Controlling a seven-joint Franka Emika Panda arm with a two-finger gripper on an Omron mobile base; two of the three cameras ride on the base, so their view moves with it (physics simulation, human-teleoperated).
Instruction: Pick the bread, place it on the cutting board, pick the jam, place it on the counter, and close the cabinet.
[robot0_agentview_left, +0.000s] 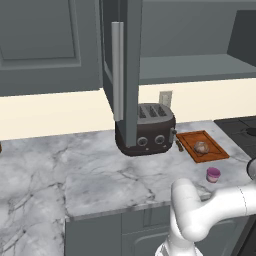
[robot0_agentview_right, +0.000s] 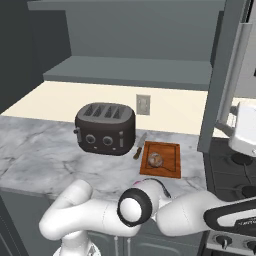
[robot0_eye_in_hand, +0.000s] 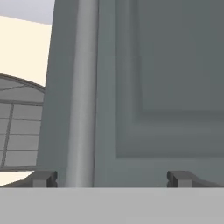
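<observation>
Resting on marble counter (robot0_agentview_left: 100, 175), toaster (robot0_agentview_left: 147, 130), cutting board (robot0_agentview_left: 202, 145)

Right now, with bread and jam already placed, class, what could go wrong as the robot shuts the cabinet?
1. The open hand faces the cabinet door beside its bar handle; a push might glance off.
2. The door hangs well right of the toaster, so a hard swing could slam.

Bread (robot0_agentview_left: 201, 147) on cutting board (robot0_agentview_left: 215, 148), right of toaster (robot0_agentview_left: 145, 130); jam (robot0_agentview_left: 213, 174) seemingly nearer the counter (robot0_agentview_left: 100, 175) edge.
</observation>
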